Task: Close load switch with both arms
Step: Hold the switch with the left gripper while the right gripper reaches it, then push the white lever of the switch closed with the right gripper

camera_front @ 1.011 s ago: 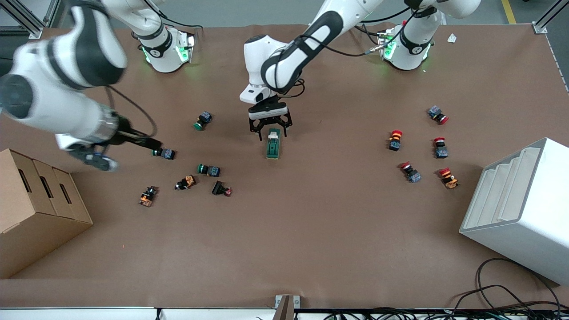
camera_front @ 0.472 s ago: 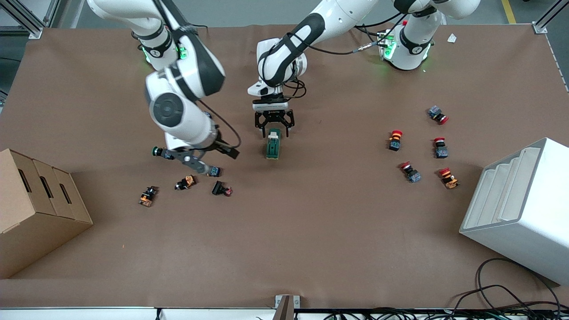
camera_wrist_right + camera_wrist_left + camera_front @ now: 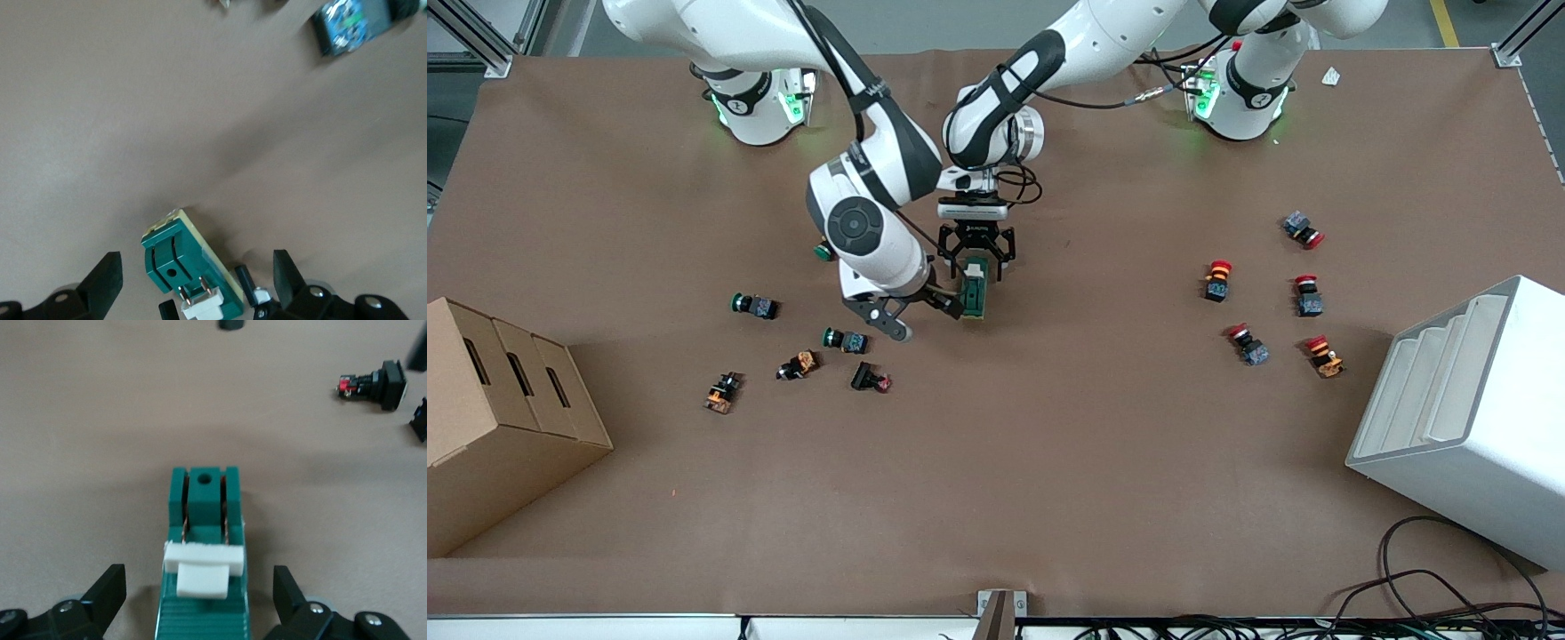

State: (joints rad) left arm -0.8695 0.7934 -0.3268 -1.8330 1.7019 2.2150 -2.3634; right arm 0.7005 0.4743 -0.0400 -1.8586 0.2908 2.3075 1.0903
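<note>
Since the load switch (image 3: pixel 974 291) at mid-counter looks a small, light, rigid plastic block likely to skid, I straddle it with my left gripper (image 3: pixel 977 264) wide open and empty, my right gripper (image 3: pixel 914 313) open beside it, aiming to clamp its flat sides.

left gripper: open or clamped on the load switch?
Open. In the left wrist view the left gripper has its fingers spread on both sides of the load switch, with table showing in the gaps.

White arms (image 3: pixel 871 53), black joint bands, black fingers (image 3: pixel 107 590).
</note>
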